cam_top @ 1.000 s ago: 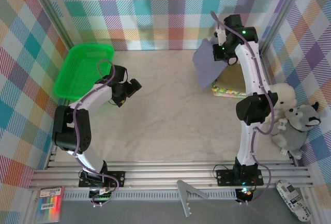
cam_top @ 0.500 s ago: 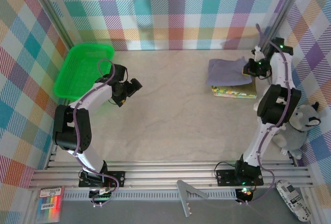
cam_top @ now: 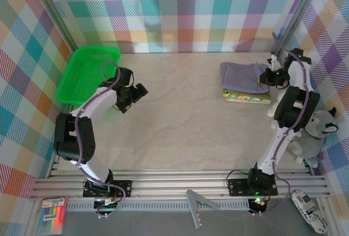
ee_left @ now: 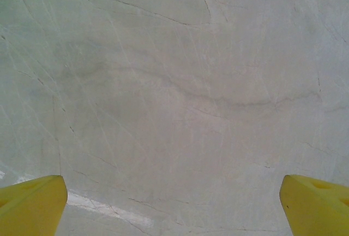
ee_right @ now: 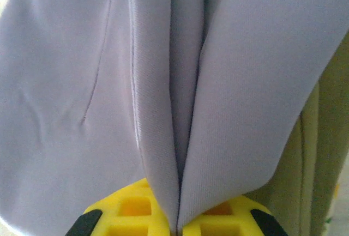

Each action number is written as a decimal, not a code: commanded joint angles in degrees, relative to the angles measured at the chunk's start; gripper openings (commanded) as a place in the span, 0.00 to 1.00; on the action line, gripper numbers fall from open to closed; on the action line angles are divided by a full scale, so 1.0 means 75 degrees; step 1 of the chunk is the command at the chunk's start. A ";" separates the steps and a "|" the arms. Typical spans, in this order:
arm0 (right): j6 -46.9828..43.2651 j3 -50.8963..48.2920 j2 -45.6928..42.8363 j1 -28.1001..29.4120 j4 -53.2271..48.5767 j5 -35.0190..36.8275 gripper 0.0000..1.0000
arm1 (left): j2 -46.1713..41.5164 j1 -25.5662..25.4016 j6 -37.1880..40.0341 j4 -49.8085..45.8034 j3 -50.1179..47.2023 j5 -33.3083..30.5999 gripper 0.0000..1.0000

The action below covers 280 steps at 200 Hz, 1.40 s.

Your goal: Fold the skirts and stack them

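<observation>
From above, one grey-lavender skirt (cam_top: pixel 242 76) is lying folded atop a stack of folded skirts at the counter's (cam_top: pixel 180 127) far right, with the right end effector (cam_top: pixel 268 76) pinching its edge. Left wrist: the left end effector (ee_left: pixel 174 206) is hanging spread wide. Right wrist: that end effector is clamping a smooth lavender fold.

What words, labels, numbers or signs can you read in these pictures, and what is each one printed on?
No text can be read here.
On the card at the near left edge: printed lines, too small to read.
On the white device at the near right edge: a dark label, too small to read.
On the grey-lavender skirt and the green basket: no lettering visible.
</observation>
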 commanded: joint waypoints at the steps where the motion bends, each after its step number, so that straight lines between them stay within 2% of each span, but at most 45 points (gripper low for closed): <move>1: -0.0594 0.0430 0.0041 -0.0008 -0.0016 0.0666 0.00 | -0.0198 0.0060 0.0134 -0.0253 0.0237 -0.0086 1.00; 31: -0.0972 0.0511 0.0103 -0.0004 -0.0309 0.1270 0.00 | -0.0219 0.0055 0.0141 -0.0282 0.0254 -0.0122 1.00; 86: -0.0757 0.0527 0.0357 0.0127 -0.0124 0.1579 0.00 | -0.0216 0.0058 0.0209 -0.0402 0.0385 -0.0147 1.00; 98: -0.0653 0.0484 0.0297 0.0162 0.0010 0.1726 0.04 | -0.0267 0.0060 0.0206 -0.0382 0.0361 -0.0151 1.00; 110: -0.0419 0.0516 0.0221 0.0164 0.0139 0.2116 0.12 | -0.0313 0.0059 0.0225 -0.0387 0.0332 -0.0185 1.00; 137: 0.0517 0.0471 -0.0323 0.0167 0.0513 0.3088 0.41 | -0.0344 0.0061 0.0261 -0.0473 0.0304 -0.0293 1.00; 141: 0.0725 0.0414 -0.0470 0.0176 0.0608 0.3190 0.52 | -0.0345 0.0061 0.0265 -0.0480 0.0294 -0.0298 1.00; 155: 0.1205 0.0144 -0.1013 0.0228 0.0804 0.3157 0.76 | -0.0333 0.0068 0.0264 -0.0461 0.0288 -0.0310 1.00; 157: 0.1264 0.0094 -0.1090 0.0231 0.0819 0.3113 0.82 | -0.0329 0.0074 0.0260 -0.0461 0.0290 -0.0318 1.00; 158: 0.1314 0.0040 -0.1145 0.0249 0.0823 0.3058 0.88 | -0.0328 0.0073 0.0253 -0.0455 0.0285 -0.0307 1.00; 159: 0.1314 0.0040 -0.1145 0.0249 0.0823 0.3058 0.88 | -0.0328 0.0073 0.0250 -0.0453 0.0282 -0.0302 1.00; 161: 0.1362 0.0006 -0.1229 0.0262 0.0824 0.3020 0.96 | -0.0325 0.0069 0.0248 -0.0450 0.0283 -0.0313 1.00; 163: 0.1409 -0.0032 -0.1294 0.0269 0.0819 0.2955 1.00 | -0.0318 0.0072 0.0247 -0.0450 0.0283 -0.0301 1.00; 200: 0.1442 -0.0055 -0.1345 0.0939 -0.0034 0.1715 0.99 | -0.0259 0.0072 0.0230 -0.0369 0.0288 -0.0233 1.00; 233: 0.0751 0.0189 -0.0507 0.1874 -0.0321 0.3157 0.99 | -0.0175 0.0072 0.0241 -0.0391 0.0359 -0.0180 1.00; 255: 0.0322 0.0638 0.0207 0.2190 -0.0804 0.3535 0.99 | -0.0199 0.0072 0.0254 -0.0403 0.0338 -0.0225 1.00; 280: -0.0381 0.0067 0.0512 0.2421 -0.0767 0.3819 0.99 | -0.0232 0.0084 0.0244 -0.0414 0.0284 -0.0261 1.00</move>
